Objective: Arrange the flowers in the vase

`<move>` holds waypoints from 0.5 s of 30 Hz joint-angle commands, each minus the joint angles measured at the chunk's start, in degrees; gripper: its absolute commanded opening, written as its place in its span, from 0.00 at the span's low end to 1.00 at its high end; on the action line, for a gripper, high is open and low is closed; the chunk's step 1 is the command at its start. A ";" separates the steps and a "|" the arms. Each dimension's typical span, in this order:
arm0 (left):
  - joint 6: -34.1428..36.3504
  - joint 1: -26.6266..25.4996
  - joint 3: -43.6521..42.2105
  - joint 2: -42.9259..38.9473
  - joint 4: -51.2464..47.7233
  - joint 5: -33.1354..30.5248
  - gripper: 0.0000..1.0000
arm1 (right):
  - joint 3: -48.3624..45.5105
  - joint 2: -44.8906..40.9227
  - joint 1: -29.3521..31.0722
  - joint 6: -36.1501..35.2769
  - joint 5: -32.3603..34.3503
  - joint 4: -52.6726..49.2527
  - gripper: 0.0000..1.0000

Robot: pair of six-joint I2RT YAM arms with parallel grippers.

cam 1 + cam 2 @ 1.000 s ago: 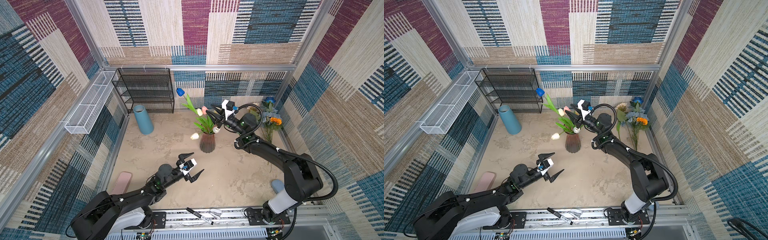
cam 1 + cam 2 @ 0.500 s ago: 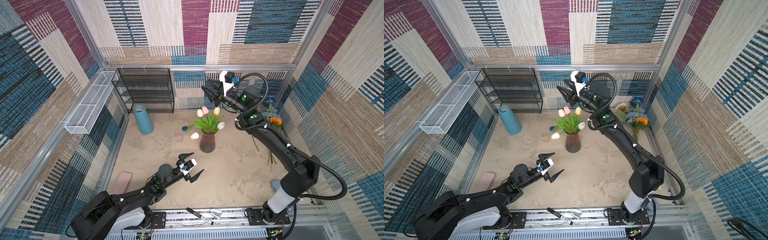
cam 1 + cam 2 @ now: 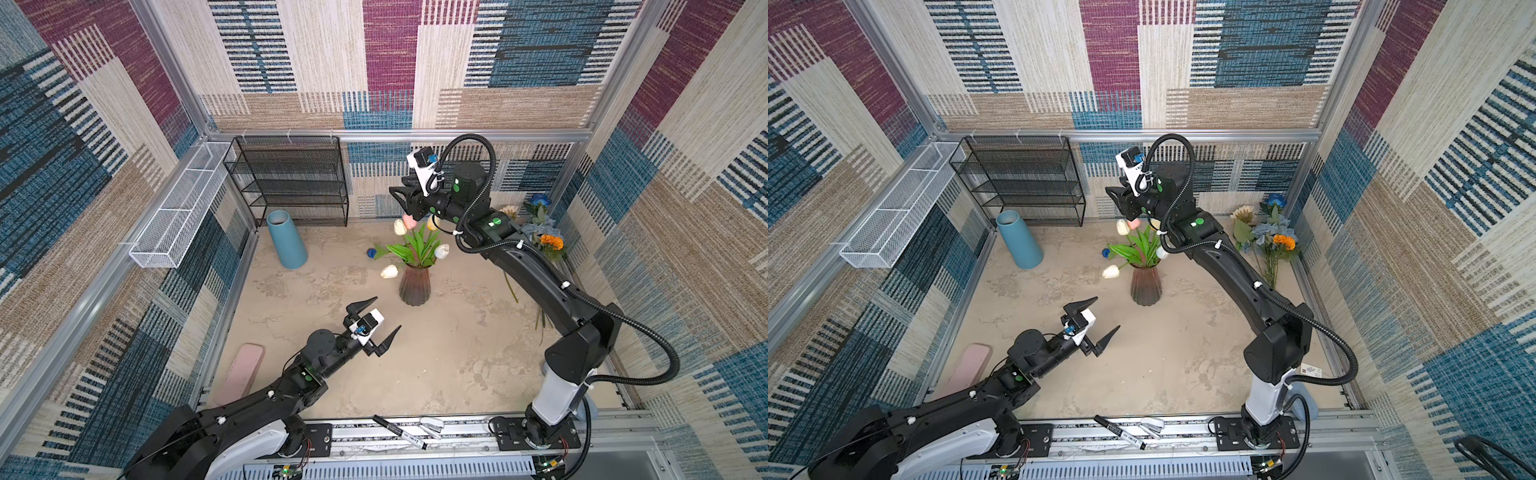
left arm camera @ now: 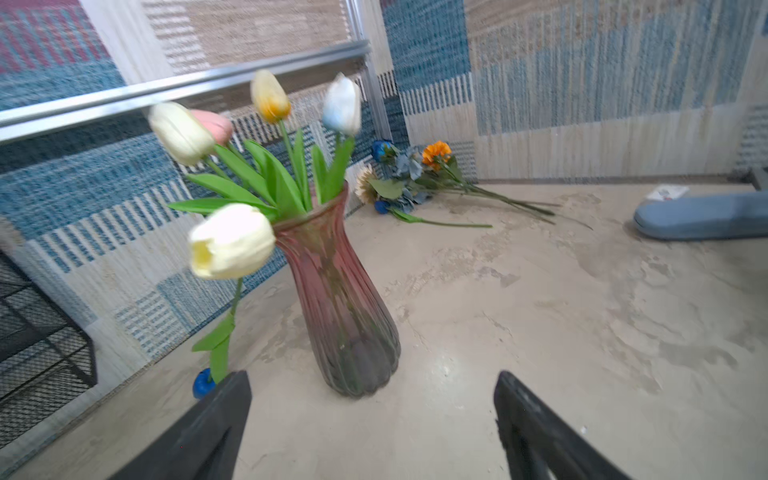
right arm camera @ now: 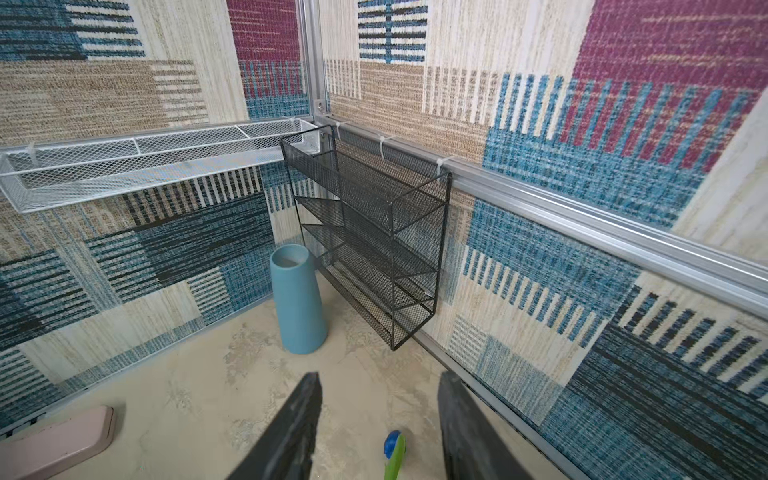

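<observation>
- In the left wrist view the tulips [image 4: 230, 241] in the vase [image 4: 340, 316] are smeared by blur.
- There a dark blue flower head [image 4: 202, 384] sits half hidden behind one finger [image 4: 199, 436] of the left gripper [image 4: 372, 376]; both fingers run off the edge.
- In the right wrist view the fingers [image 5: 286, 436] of the right gripper [image 5: 379, 374] and a pink case [image 5: 54, 440] are cut by the edge.
- In both top views the right arm [image 3: 528, 266] covers part of the loose flowers' [image 3: 551, 241] stems and most of a blue case [image 3: 1308, 409].
- Print on the marker [image 3: 399, 432] is too small to read.
</observation>
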 commanded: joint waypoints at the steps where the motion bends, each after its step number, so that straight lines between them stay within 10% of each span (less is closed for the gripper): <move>1: -7.17 1.83 0.44 -4.40 -1.18 -9.55 0.92 | -1.80 -3.15 0.00 -2.00 6.56 0.65 0.49; 6: -29.32 16.15 7.62 -10.54 -18.89 -8.68 0.87 | -11.16 -10.45 -0.10 -2.86 9.38 7.14 0.53; 15: -71.71 35.48 14.47 7.45 -17.26 20.44 0.76 | -27.15 -18.64 -10.01 9.78 10.00 12.18 0.52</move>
